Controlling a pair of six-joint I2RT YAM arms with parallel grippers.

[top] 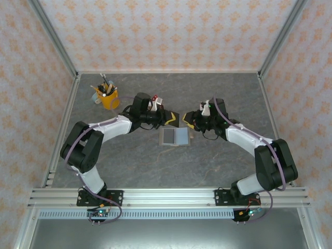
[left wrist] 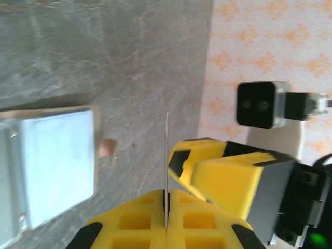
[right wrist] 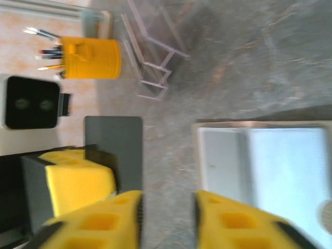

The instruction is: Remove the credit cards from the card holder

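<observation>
Left gripper (left wrist: 166,201): jaws clamped together on a card (left wrist: 166,150). In the left wrist view the card is edge-on, a thin line standing up from between the yellow fingers, bottom centre. In the right wrist view the same card (right wrist: 114,148) faces the camera, dark grey, lower left of frame.

Right gripper (right wrist: 167,220): jaws partly open, bare table in the gap, holding nothing. Fingers sit at the bottom edge, just right of the card. Cannot tell if they touch it.

In the top view both grippers meet tip to tip at frame centre, left (top: 170,118) and right (top: 191,120).

Card holder (top: 174,137) lies open and flat on the table (top: 129,166), grey-blue inside up, just below the gripper tips and apart from the held card. It shows at the left edge of the left wrist view (left wrist: 52,166) and at the right of the right wrist view (right wrist: 264,171). Cannot tell if more cards are inside.

Small tan bit (left wrist: 107,147) just right of the holder, unclear what.

Yellow cup (top: 107,96) with pens, upper left, well apart. Clear rack (right wrist: 153,57) beside it.
</observation>
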